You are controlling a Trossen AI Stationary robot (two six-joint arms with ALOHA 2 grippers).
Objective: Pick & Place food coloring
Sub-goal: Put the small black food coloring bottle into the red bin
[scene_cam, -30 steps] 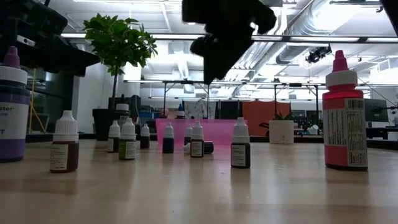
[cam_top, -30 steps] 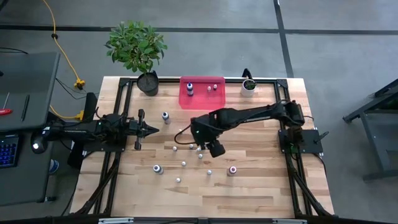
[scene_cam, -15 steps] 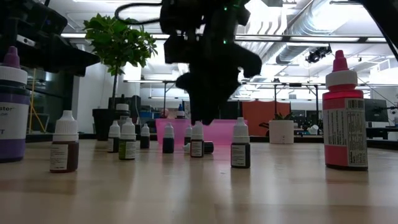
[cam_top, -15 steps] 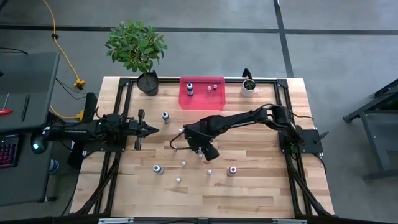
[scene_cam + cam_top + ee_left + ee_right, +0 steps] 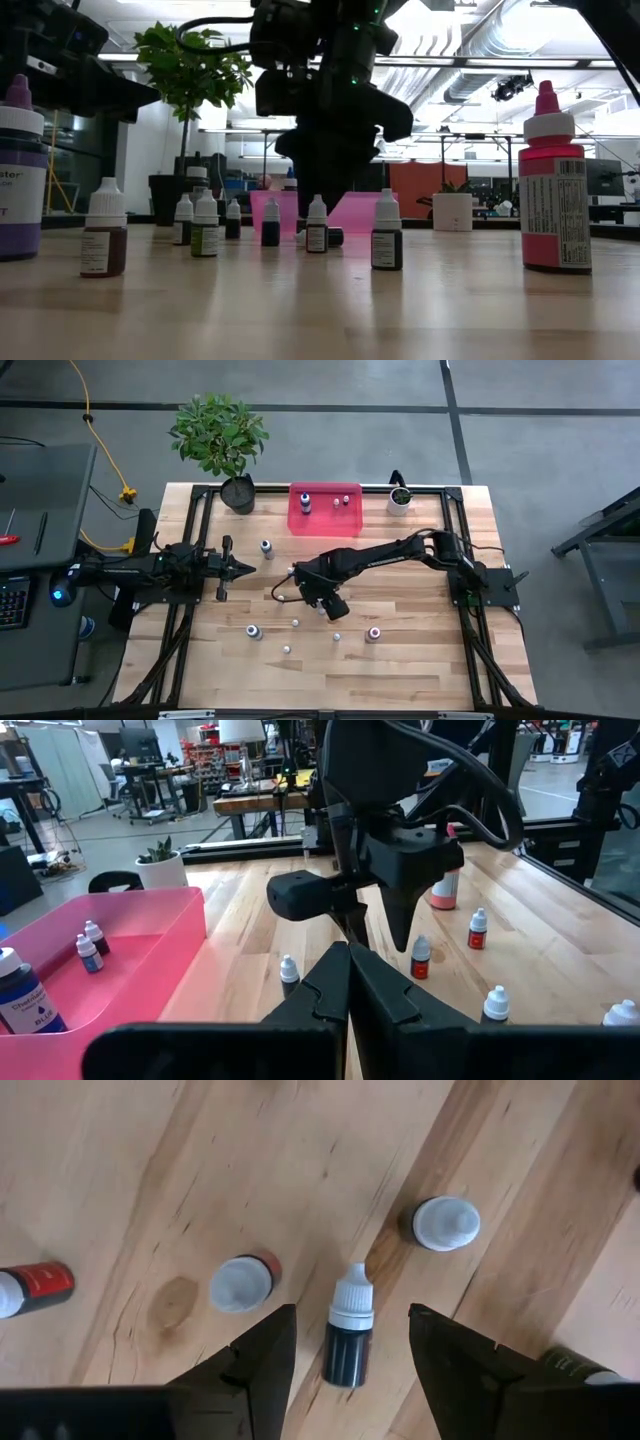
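Observation:
Several small food coloring bottles stand scattered on the wooden table (image 5: 420, 660); a few more stand in the pink tray (image 5: 325, 510) at the far edge. My right gripper (image 5: 350, 1355) is open and points steeply down near the table's middle (image 5: 322, 598). A dark-bodied, white-capped bottle (image 5: 349, 1335) lies on its side between the two fingers, with a gap on each side. Two white-capped bottles (image 5: 241, 1283) (image 5: 446, 1222) stand just beyond it. My left gripper (image 5: 348, 982) is shut and waits level at the table's left (image 5: 240, 569).
A large purple bottle (image 5: 20, 180) and a large pink-red bottle (image 5: 553, 190) stand near the front edge. A red bottle (image 5: 32, 1288) stands upright close to my right gripper. A leafy plant (image 5: 220, 435) and a small white pot (image 5: 399, 500) flank the tray.
My right gripper has come down toward the table and a little toward its left edge, staying open. Its fingers have dropped from well above the bottles to about cap height among them. The bottles have not moved.

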